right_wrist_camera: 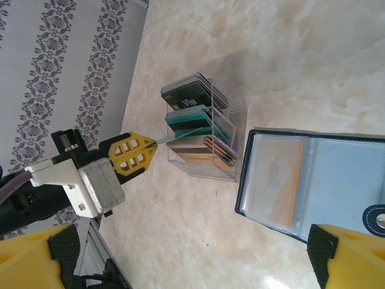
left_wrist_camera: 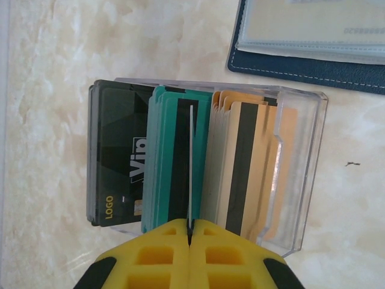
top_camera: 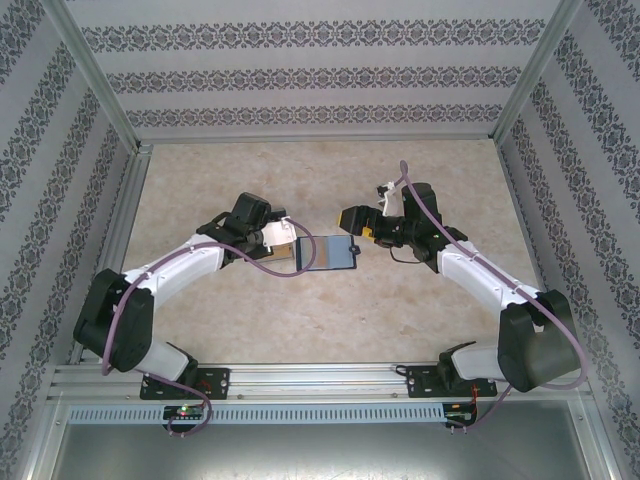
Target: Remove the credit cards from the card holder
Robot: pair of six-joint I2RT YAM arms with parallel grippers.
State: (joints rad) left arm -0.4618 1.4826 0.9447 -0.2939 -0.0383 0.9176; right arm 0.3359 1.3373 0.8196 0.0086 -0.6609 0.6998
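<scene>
Credit cards point(left_wrist_camera: 174, 156) stand on edge in a clear box point(left_wrist_camera: 304, 174): a dark one at 9 o'clock, teal ones in the middle, tan ones at 3 o'clock in the left wrist view. Left end effector point(left_wrist_camera: 190, 232) is pinched fully together on one thin card point(left_wrist_camera: 190, 150), seen edge-on, whose far end sits between the teal and tan groups. Card holder point(right_wrist_camera: 313, 180) lies open and flat on the tabletop point(right_wrist_camera: 301, 54), roughly mid-table in the top view, with the box just beside it at its 10 o'clock from the right wrist. A tan card edge point(right_wrist_camera: 295, 180) shows in the holder's left clear pocket; whether the other pocket holds anything, cannot tell. Closure tab point(right_wrist_camera: 376, 220) sits at the holder's 3 o'clock edge. Right end effector point(top_camera: 357, 226) hangs over the holder with fingers spread wide, gripping nothing. Patterned walls surround the tabletop.
</scene>
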